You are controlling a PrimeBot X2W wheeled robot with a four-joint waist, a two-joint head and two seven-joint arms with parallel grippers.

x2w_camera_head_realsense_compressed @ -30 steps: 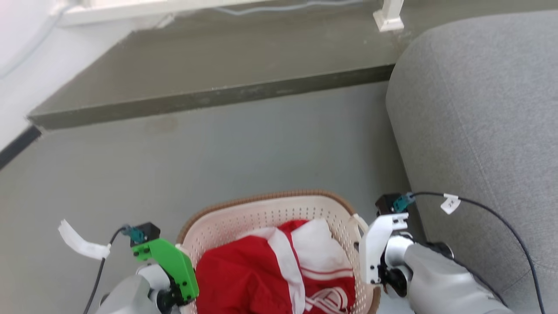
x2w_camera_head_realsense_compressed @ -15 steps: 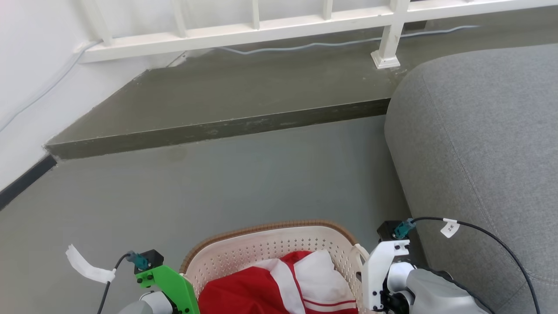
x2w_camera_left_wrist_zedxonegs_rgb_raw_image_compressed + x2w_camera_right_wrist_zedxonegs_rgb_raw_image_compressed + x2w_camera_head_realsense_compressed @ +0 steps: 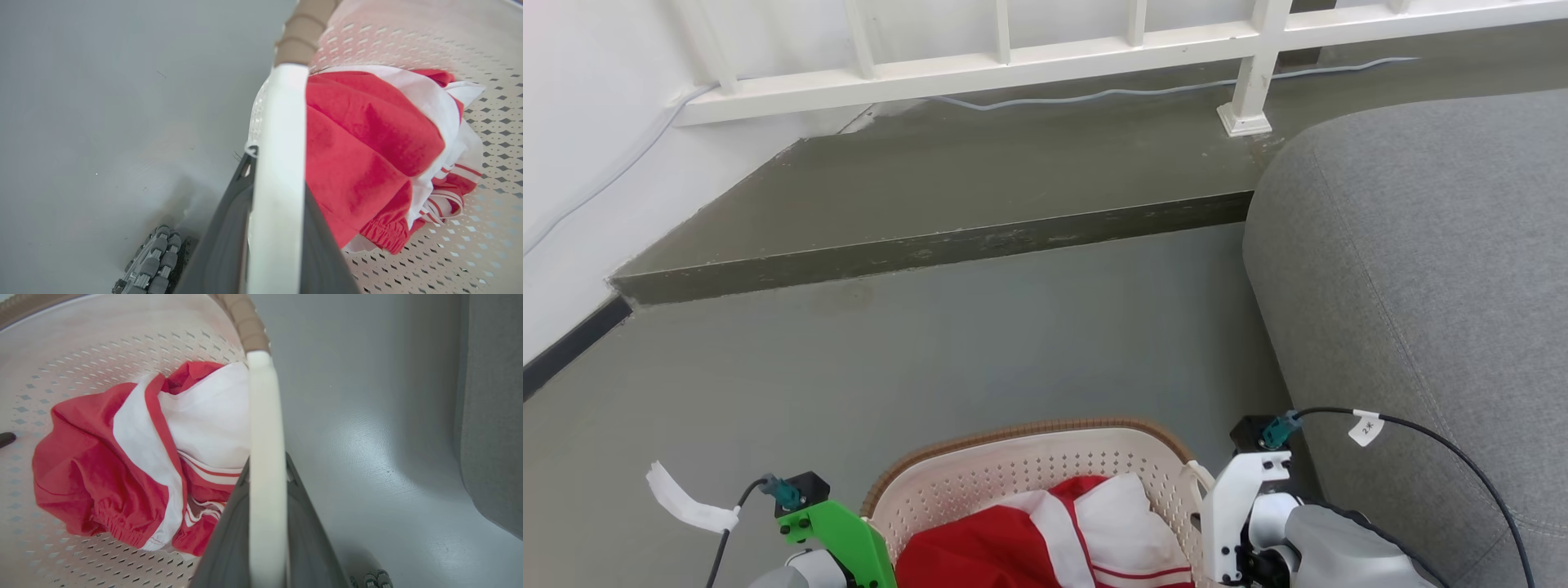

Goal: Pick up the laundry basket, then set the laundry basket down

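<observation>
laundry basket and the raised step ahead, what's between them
Just bare grey floor lies between the laundry basket and the raised step, as the head view shows.

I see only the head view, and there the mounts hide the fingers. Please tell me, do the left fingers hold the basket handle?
Observer: Yes. The left fingers are shut on the white left handle, one on each side.
Operator: And the right side?
Observer: The same: the right fingers clamp the right handle.
Operator: Is the basket full?
Observer: No. One red and white garment lies in the basket; bare perforated bottom shows around it.
</observation>
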